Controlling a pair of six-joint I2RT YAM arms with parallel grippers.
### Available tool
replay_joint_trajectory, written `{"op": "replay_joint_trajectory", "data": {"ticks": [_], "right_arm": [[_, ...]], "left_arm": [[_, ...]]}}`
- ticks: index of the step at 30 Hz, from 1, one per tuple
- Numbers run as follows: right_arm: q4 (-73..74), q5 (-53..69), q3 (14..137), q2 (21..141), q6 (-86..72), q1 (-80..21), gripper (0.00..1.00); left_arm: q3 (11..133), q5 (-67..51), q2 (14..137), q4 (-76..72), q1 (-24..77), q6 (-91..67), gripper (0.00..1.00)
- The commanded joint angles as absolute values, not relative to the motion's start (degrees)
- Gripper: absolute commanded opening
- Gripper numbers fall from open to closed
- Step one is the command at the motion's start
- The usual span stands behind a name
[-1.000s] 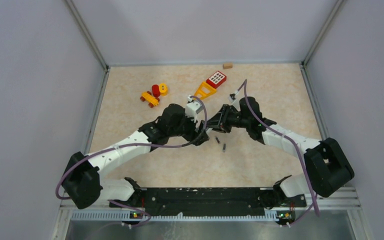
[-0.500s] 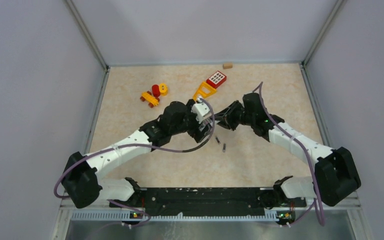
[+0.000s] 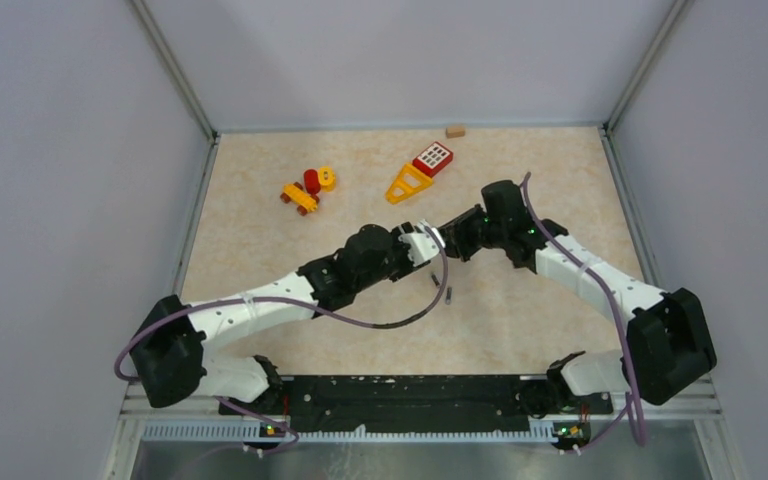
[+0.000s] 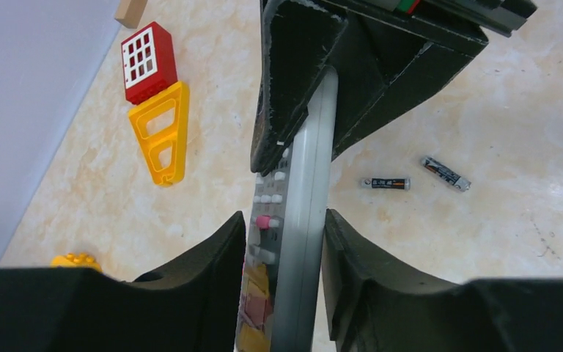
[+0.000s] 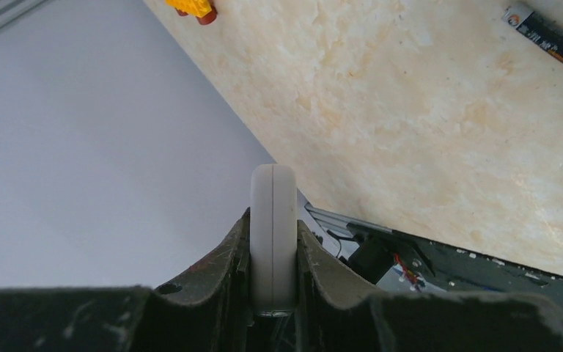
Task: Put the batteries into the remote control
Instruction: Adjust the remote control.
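The grey-white remote control hangs above the table, between both grippers. My left gripper is closing on one end; in the left wrist view the remote runs edge-on between the pads, buttons facing left. My right gripper is shut on the other end; in the right wrist view the remote's end sits between its fingers. Two dark batteries lie on the table just below the grippers, also seen in the left wrist view. No third battery shows.
A red window brick and a yellow triangular piece lie behind the grippers. Yellow and red toy pieces lie at the back left. A small wooden block sits at the back wall. Grey walls close in three sides.
My left gripper has moved slightly farther back. My right gripper still grips the remote's other end. The batteries have not moved.
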State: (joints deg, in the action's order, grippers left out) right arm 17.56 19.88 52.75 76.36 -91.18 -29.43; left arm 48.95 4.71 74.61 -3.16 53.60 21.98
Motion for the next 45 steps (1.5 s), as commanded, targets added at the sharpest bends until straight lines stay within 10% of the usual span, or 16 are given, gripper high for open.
{"op": "replay_joint_trajectory", "data": {"ticks": [1,5,8,16,23,33,45], "right_arm": [[18.11,24.24,55.84,77.51,-93.65,-29.00,0.00],[17.63,24.73,56.33,78.15,-92.37,-29.02,0.00],[16.85,23.28,56.07,77.25,-91.45,-28.96,0.21],[19.62,19.24,56.89,73.24,-73.65,-27.99,0.65],[-6.62,30.93,41.52,62.92,-61.32,-26.63,0.66],[1.81,32.36,44.69,48.88,-25.72,-26.46,0.71],[-3.99,54.57,47.17,56.89,-22.68,-27.02,0.69]], "left_arm": [[47.74,11.18,76.17,-8.84,54.88,24.63,0.40],[49.22,11.97,77.41,-7.01,55.10,24.96,0.17],[50.26,13.68,78.13,-5.61,55.11,23.27,0.01],[53.20,11.74,76.66,0.67,53.58,14.81,0.00],[60.40,-5.89,75.18,13.34,52.32,4.36,0.00],[62.14,-41.95,71.26,16.96,41.08,-3.12,0.00],[62.66,-62.20,66.09,19.55,34.96,-2.05,0.00]]}}
